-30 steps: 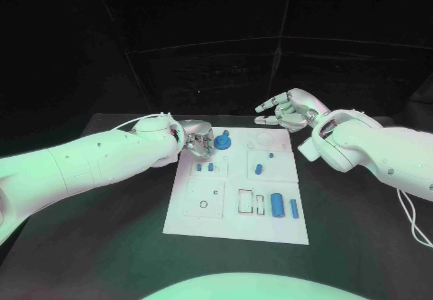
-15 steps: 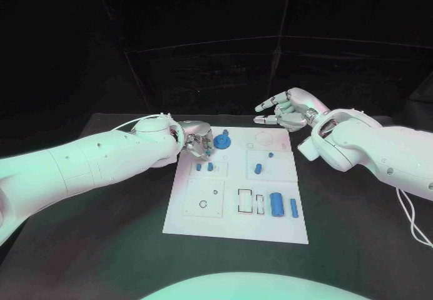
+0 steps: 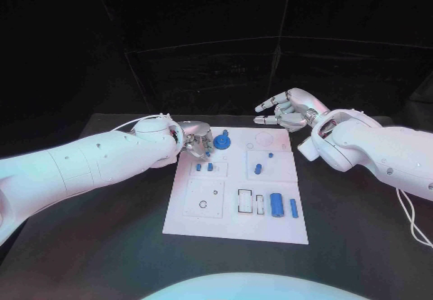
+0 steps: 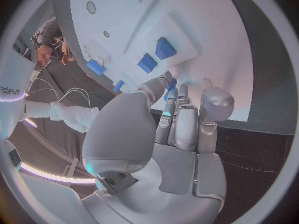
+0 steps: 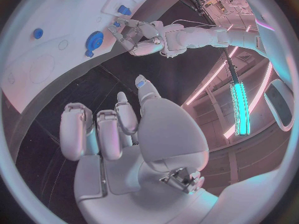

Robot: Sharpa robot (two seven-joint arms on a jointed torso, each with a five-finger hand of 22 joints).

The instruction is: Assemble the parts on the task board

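Note:
The white task board [image 3: 233, 220] lies in the middle of the table. My left hand [image 3: 195, 142] hovers over its far left corner and pinches a small blue peg [image 4: 170, 87] between thumb and finger. Just right of that hand a round blue gear [image 3: 223, 144] sits on the board. Two short blue pieces [image 3: 204, 167] stand in a recess below the hand. A blue cylinder [image 3: 277, 204] and a slim blue rod [image 3: 294, 208] lie near the board's right edge. My right hand [image 3: 285, 110] hangs beyond the board's far edge, fingers apart, holding nothing.
Another blue piece [image 3: 259, 168] and a tiny blue one [image 3: 271, 154] sit on the board's right half. Empty rectangular slots [image 3: 245, 200] lie left of the cylinder. Black table [image 3: 361, 219] surrounds the board. A white cable [image 3: 413, 219] trails by my right arm.

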